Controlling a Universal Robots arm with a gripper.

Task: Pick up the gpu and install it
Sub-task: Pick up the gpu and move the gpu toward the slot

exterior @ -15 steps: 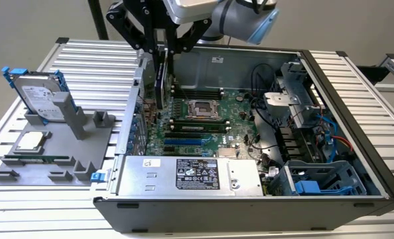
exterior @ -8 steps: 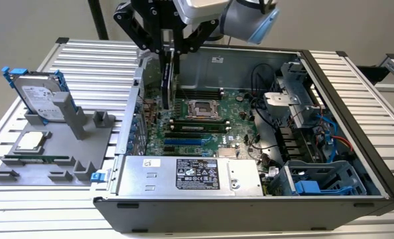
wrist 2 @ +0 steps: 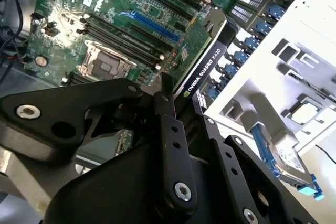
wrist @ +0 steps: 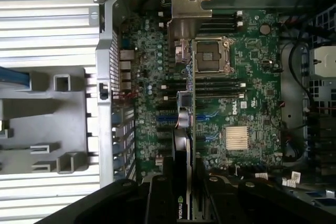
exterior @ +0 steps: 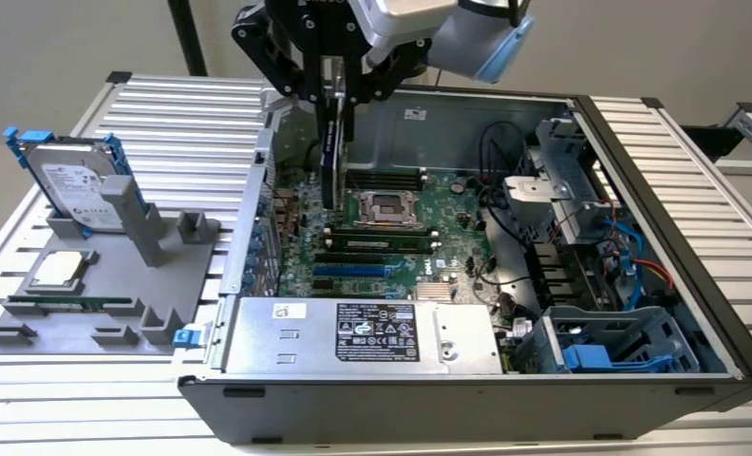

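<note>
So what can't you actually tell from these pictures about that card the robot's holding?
Whether the gpu touches a slot: in the first wrist view the card itself covers it.
The arm above the gripper: cut off by the exterior view's top edge.

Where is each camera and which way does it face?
Exterior view: off the arm, raised, looking down into the open case; the wrist and fingers show, shut on the gpu.
First wrist view: on the wrist, looking along the edge-on gpu down at the motherboard; fingers in the foreground.
Second wrist view: on the wrist, looking obliquely past the fingers at the motherboard.
Shared: all three show the held gpu and the motherboard.
</note>
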